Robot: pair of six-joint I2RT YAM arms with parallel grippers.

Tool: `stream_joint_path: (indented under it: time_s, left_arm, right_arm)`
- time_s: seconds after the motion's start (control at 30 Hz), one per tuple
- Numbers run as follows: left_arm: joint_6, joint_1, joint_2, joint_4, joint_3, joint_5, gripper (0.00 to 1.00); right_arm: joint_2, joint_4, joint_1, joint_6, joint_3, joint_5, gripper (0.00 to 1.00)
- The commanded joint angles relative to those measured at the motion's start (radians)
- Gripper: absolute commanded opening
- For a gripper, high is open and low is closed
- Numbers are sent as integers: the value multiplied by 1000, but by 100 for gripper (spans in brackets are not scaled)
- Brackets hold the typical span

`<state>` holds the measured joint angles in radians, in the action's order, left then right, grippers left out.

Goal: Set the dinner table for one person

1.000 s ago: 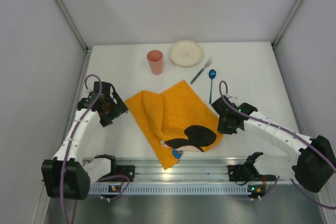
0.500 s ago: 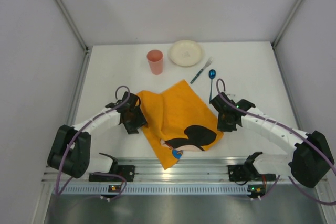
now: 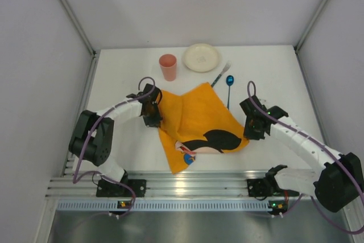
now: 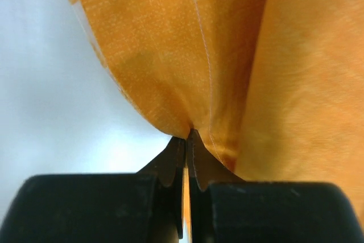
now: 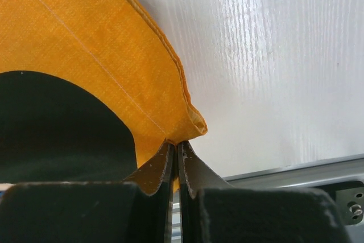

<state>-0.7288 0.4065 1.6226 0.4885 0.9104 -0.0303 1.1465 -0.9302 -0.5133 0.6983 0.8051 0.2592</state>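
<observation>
A robotics lab test cell rather than a lived-in room. Plain white desk [image 3: 120, 71] boxed in on three sides by bare pale panels [image 3: 193, 4] joined with metal corner struts [image 3: 69, 11]. Slotted aluminium rail [image 3: 193, 183] bolted along the near edge, carrying two black arm bases [image 3: 120, 186] with lit indicator lamps [image 3: 274, 204].

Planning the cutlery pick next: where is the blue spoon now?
In the top view, the blue spoon lies right of centre, just right of the fork, by the orange mat's far right edge.
</observation>
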Motion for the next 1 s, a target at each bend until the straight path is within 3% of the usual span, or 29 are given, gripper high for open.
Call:
stream_joint_path:
  time_s: [0.0,0.17,0.27,0.47,0.5,0.57,0.67,0.7,0.73,0.83,0.97]
  left_arm:
    - [185,-86,0,225,123,210,0]
    - [360,-323,-4,340,244,271,0]
    - [451,-395,26,374,307,303,0]
    - [417,-399,129,502,416,395,0]
    - [411,-399,140,516,426,394,21]
    - [396,-400,138,548,444,385,43]
    - [367,-399,79,574,470,371,68]
    - [362,-399,60,579,479,362,74]
    - [352,-399,33,582,490,359,86]
    - [335,-399,-13,601,530,322,88]
    - [312,-374,-81,506,469,157,88]
  right_arm:
    - [-33,-56,56,-11,-4,-29,0]
    - [-30,-90,75,-3,-6,-103,0]
    - [-10,-88,75,-17,-23,-162,0]
    - [120,-18,52,-118,-69,-383,0]
    - [146,-19,39,-132,-66,-402,0]
    - [194,-25,12,-152,-41,-422,0]
    - [177,-70,-66,-145,21,-396,46]
    - [168,-87,-82,-143,76,-382,68]
    - [150,-105,-93,-143,109,-368,74]
    - [121,-154,-117,-174,244,-316,84]
    - [111,-64,-116,-218,365,-230,85]
